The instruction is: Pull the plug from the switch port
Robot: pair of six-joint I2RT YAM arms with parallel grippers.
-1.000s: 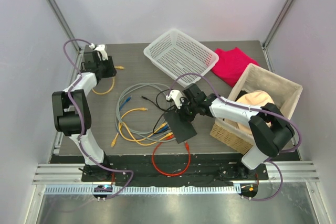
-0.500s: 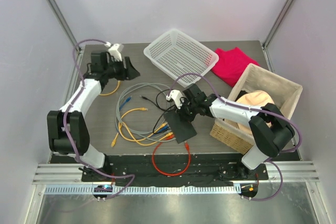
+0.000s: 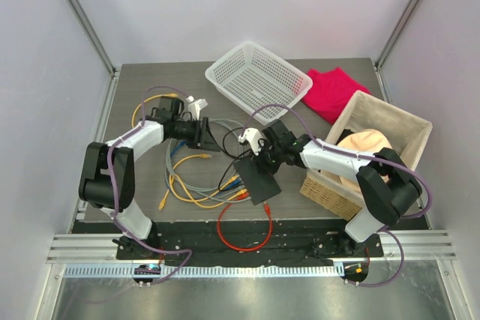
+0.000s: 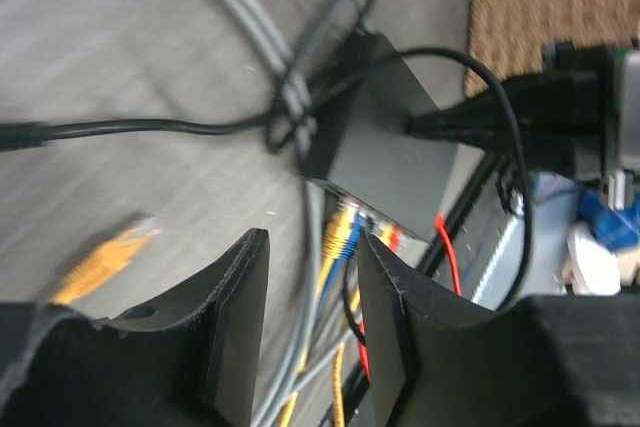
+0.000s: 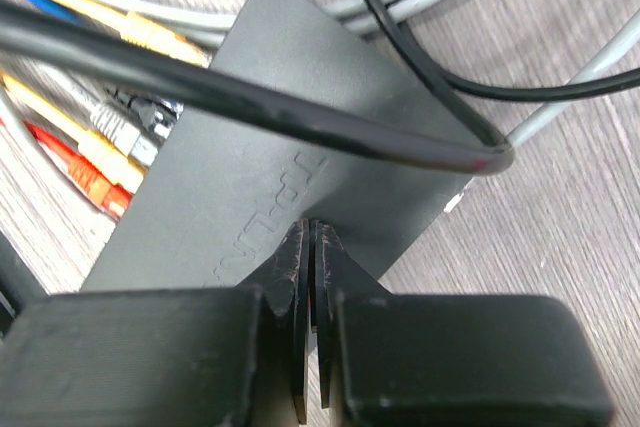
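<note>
The left gripper [image 3: 198, 131], its fingers partly apart and empty, has swung from the far left corner of the table [image 3: 142, 80] to its middle, facing the plugs [image 4: 343, 235] in the switch [image 3: 259, 182] near the front edge, which the right gripper [image 5: 310, 233], pinched shut, pins down.

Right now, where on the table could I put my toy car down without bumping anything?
The far left corner of the table is bare, between the left edge and the white basket. A small patch sits near the front, between the switch and the wicker box. The middle is crowded with cables.
</note>
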